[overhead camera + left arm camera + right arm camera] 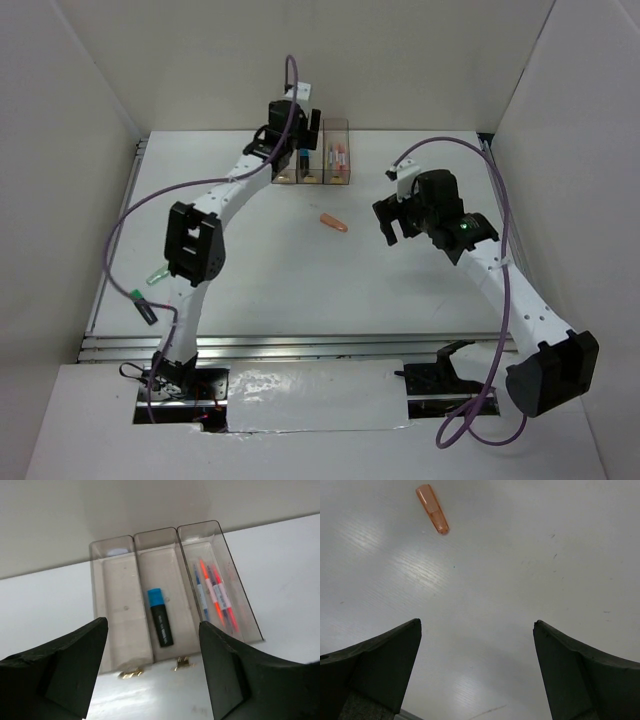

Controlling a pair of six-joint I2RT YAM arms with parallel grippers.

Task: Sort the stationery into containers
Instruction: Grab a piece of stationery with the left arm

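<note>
"Between the two arms, centre of the top view: what lay loose?"

"One orange piece (pixel 334 222), short, tapered and translucent (a cap or a stub pen; I could not tell which). It lay flat on the table (pixel 250 300), well apart from the containers (pixel 325 165), ahead of my right gripper (pixel 477 625) and off to its left. Both sets of fingers were spread wide and held nothing. My left gripper (pixel 290 125) hung over the containers. The left wrist view showed a blue-capped marker (pixel 160 617) in the middle compartment and orange pens (pixel 216 595) in the one to its right."

"How would the piece handle?"

"Light and rigid, I judged, with a smooth plastic skin likely to skid or roll on that slick surface. The best hold seemed to be across its width near the thicker middle. I would have set the fingers square to its long axis and closed gently, so it did not squirt out toward the narrow end."
</note>
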